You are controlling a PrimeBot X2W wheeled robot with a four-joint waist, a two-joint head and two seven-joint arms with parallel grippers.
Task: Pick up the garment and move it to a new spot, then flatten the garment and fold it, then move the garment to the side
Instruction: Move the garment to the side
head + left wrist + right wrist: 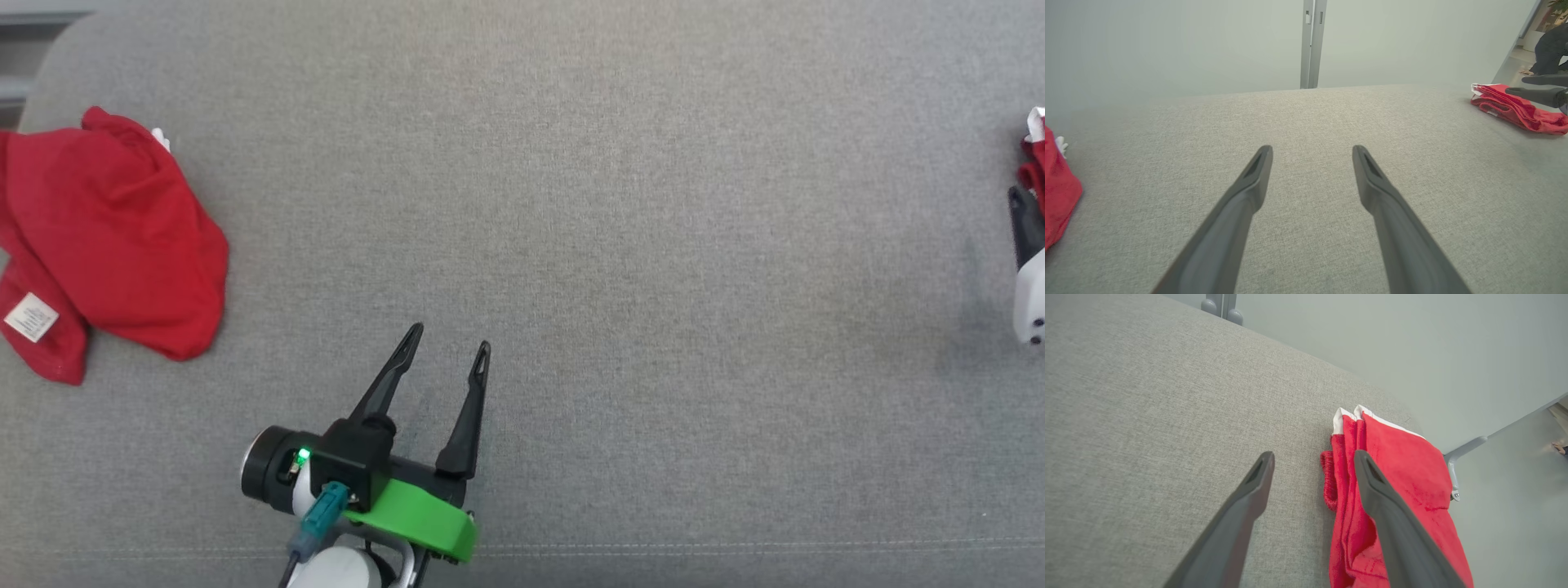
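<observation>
Grey fabric-covered table [612, 204] is spanning the whole head view. Crumpled red garment [114, 237] is lying at the table's far left edge, well apart from everything else. Folded red garment [1404, 465] is sitting at the far right edge of the table, white trim showing at one end. Right claw [1314, 454] is hovering over it, wide open and gripping nothing, with one finger crossing over the cloth. Left claw [451, 336] is hanging open over bare table near the front, also empty. White label [31, 316] is showing on the crumpled garment.
</observation>
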